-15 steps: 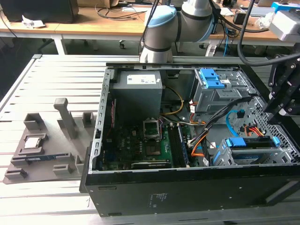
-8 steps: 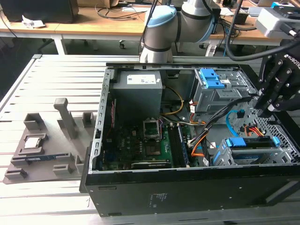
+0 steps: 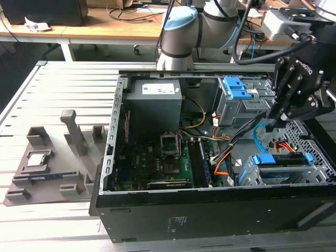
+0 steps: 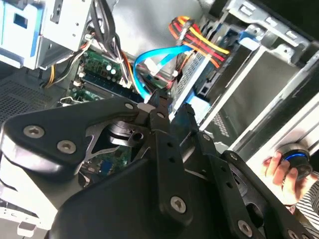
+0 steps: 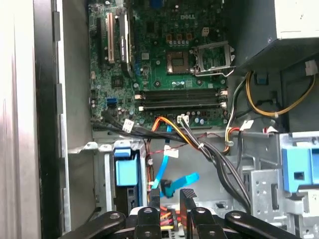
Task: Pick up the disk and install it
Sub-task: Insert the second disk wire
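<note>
The disk (image 3: 278, 160) lies flat in the lower drive cage at the front corner of the open computer case, on the exterior view's right. Its blue side rails show along the cage top. In the first wrist view a blue rail end (image 5: 126, 170) of the disk sits in the cage slot. My gripper (image 3: 272, 125) hangs to one side of the disk, apart from it, among the cables. In both wrist views its two black fingertips (image 5: 154, 196) stand a small gap apart with nothing between them. They frame a blue data cable (image 4: 149, 62).
Orange, red and blue cables (image 3: 247, 144) run under the gripper. A second drive cage with blue latches (image 3: 236, 89) and a grey power supply (image 3: 155, 97) stand behind. The motherboard (image 5: 169, 59) covers part of the case floor. A grey fixture with a processor chip (image 3: 35, 159) lies outside. A person's hand (image 4: 278, 169) rests nearby.
</note>
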Controlling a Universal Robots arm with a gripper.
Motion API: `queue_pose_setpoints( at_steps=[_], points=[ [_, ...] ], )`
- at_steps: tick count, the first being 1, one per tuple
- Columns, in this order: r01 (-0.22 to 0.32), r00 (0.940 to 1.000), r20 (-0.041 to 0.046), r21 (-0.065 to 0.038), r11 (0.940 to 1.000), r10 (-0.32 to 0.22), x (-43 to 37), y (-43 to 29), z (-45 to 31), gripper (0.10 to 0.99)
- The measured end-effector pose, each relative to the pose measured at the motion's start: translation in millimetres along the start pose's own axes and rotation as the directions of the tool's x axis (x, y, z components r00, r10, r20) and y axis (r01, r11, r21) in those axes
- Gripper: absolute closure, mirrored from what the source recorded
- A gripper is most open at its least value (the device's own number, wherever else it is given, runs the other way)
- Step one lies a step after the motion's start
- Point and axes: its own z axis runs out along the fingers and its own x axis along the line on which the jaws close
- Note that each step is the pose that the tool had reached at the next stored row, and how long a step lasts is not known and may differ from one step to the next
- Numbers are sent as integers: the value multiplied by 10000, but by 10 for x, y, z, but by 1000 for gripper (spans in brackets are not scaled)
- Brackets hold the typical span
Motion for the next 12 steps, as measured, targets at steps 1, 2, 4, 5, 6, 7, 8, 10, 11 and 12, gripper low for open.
queue_pose_setpoints(
  at_steps=[1,2,4,5,6,7,8,10,11,12],
  points=[
    [51,10000,0,0,10000,-51,1,13,10,784],
    [166,9999,-6,1,9999,-166,2,26,24,784],
    [392,9992,-19,3,9992,-392,1,35,44,784],
    [564,9984,-27,4,9984,-564,2,42,61,784],
    [723,9974,-33,5,9974,-723,2,51,81,784],
    [870,9962,-39,5,9962,-870,2,67,110,784],
    [913,9958,-45,5,9958,-913,2,70,118,784],
    [918,9958,-56,5,9958,-918,3,70,119,784],
    [920,9957,-62,5,9958,-920,2,70,119,867],
    [922,9957,-67,5,9957,-922,3,70,118,922]
  ],
)
